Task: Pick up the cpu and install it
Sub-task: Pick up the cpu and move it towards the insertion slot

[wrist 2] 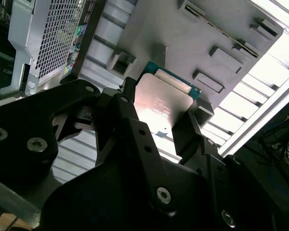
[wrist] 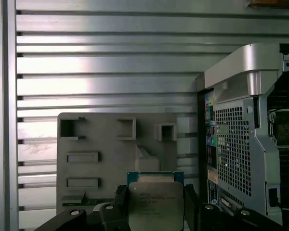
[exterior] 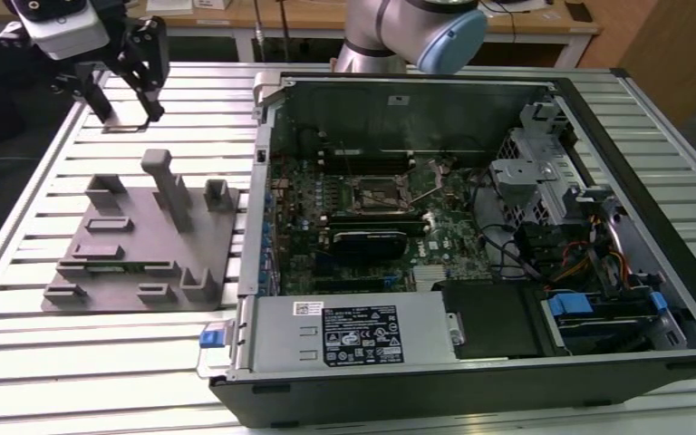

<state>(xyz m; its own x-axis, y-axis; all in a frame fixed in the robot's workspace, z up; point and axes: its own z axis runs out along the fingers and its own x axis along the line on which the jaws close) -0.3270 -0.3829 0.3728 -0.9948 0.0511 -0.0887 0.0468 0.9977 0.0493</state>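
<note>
Exterior view: the gripper [exterior: 127, 111] hangs toward the exterior view's upper left, above the slatted worktop [exterior: 33, 362] and well apart from the open computer case [exterior: 445, 399]. The grey fixture block [exterior: 142, 245] lies on the worktop just beside the case, toward the exterior view's lower left. The socket [exterior: 384, 192] sits mid-board inside the case, near the frame's centre, with the case walls around it and cables [exterior: 590, 263] on the exterior view's right. Second wrist view: I read the gripper [wrist 2: 160, 103] as closed on the cpu [wrist 2: 161, 108]. The black fingers [wrist 2: 130, 120] bear on two opposite edges. The pale metal top faces the camera, and a green border shows along the far edge. The fixture block [wrist 2: 192, 38] shows beyond the chip, apart from it. First wrist view: the cpu [wrist: 154, 204] is clamped between the fingers [wrist: 190, 204], with the fixture block [wrist: 111, 154] and the case's perforated rear panel [wrist: 236, 144] beyond it. Hazards, in my judgement:

- The hold is on thin edges alone, so a jolt or a brush against a case wall could tilt or drop the chip.
- A tilted or wrongly turned chip brought to the socket could damage the contacts.
- I cannot tell whether the socket's retainer is open; a closed one would block seating.
</note>
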